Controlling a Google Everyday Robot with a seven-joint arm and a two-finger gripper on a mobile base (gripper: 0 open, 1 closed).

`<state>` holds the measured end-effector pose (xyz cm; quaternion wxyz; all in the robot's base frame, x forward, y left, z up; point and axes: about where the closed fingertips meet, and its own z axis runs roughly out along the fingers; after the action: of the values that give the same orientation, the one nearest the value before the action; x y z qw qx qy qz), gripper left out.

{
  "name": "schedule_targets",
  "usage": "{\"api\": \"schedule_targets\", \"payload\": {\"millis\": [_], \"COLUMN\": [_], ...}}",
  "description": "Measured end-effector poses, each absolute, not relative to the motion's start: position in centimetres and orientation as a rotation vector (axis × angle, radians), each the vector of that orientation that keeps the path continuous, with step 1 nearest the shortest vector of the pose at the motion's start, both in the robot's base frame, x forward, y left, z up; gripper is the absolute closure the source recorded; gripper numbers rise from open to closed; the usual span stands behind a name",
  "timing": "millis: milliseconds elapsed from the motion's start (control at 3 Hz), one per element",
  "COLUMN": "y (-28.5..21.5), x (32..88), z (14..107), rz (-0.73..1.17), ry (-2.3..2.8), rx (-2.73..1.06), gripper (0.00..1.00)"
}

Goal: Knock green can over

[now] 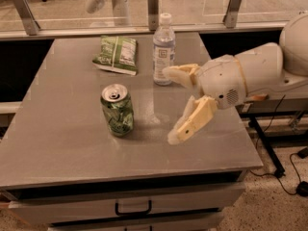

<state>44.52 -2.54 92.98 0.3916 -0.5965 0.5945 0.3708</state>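
Observation:
The green can (117,110) stands upright on the grey table (62,143), left of centre, its silver top with pull tab facing up. My gripper (169,105) comes in from the right on a white arm, above the table's right half. Its two cream fingers are spread wide apart, one pointing left near the bottle's base, the other (190,121) angled down toward the table. The gripper is empty and about a can's width to the right of the can, not touching it.
A clear water bottle (164,49) with white cap stands behind the gripper. A flat green snack bag (117,55) lies at the back left. A glass railing runs behind the table. A drawer with a handle (133,208) sits under the tabletop.

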Motion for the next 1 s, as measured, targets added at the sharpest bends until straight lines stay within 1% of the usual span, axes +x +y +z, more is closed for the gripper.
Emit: {"api": "schedule_targets", "payload": {"millis": [333, 667, 1000], "y": [-1.3, -1.1, 0.6], "x": [44.1, 44.3, 45.3], "z": [94.1, 93.7, 92.5], "rz": [0.985, 0.973, 1.012], "ry": [1.471, 1.445, 1.381], "rx": [-1.501, -1.462, -1.371], "gripper": [0.0, 0.0, 0.0]}}
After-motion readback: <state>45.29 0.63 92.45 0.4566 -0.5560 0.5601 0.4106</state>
